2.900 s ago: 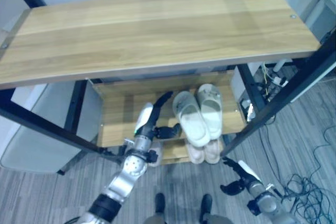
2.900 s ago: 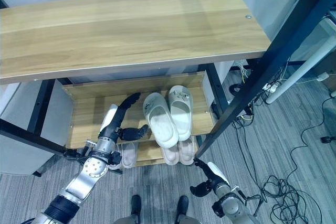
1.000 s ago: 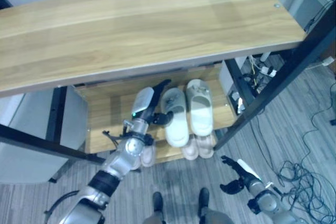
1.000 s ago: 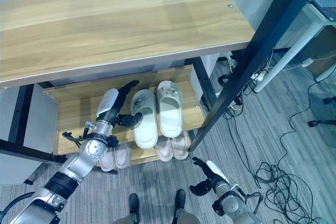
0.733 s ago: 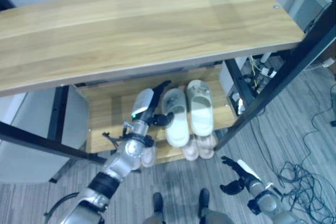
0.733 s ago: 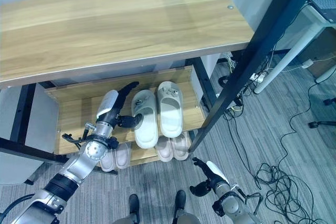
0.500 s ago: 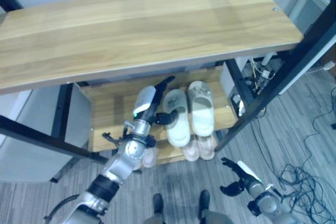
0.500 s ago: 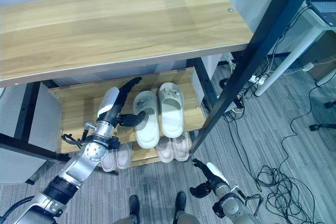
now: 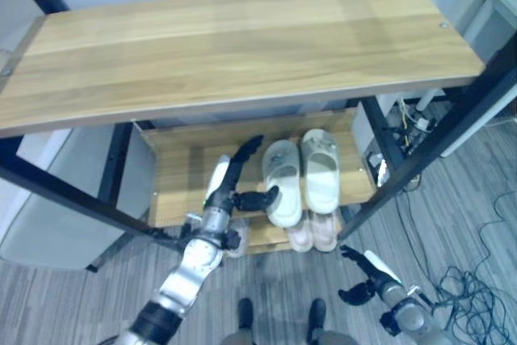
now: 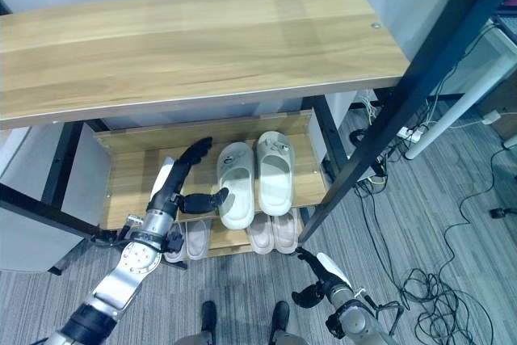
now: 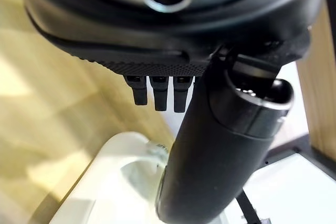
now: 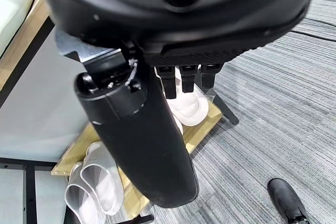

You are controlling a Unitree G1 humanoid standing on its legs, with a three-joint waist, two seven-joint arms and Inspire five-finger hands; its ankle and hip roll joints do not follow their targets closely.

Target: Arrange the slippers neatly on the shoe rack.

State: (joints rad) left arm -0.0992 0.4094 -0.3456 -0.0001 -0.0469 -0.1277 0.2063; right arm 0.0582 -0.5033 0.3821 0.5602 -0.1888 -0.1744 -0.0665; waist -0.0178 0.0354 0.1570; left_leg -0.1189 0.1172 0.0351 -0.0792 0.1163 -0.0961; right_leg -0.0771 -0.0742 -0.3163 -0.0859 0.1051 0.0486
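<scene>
Slippers are sitting on the shoe rack (image 10: pixel 48 191): one white pair (image 10: pixel 257 171) on its middle shelf, two beige pairs on the shelf below. Left hand (image 10: pixel 179 185) is reaching beside the white pair, fingers straight and spread, thumb touching the near slipper; pushing too hard risks skewing it. Right hand (image 10: pixel 317 278) is hanging relaxed near the rack's front leg.
</scene>
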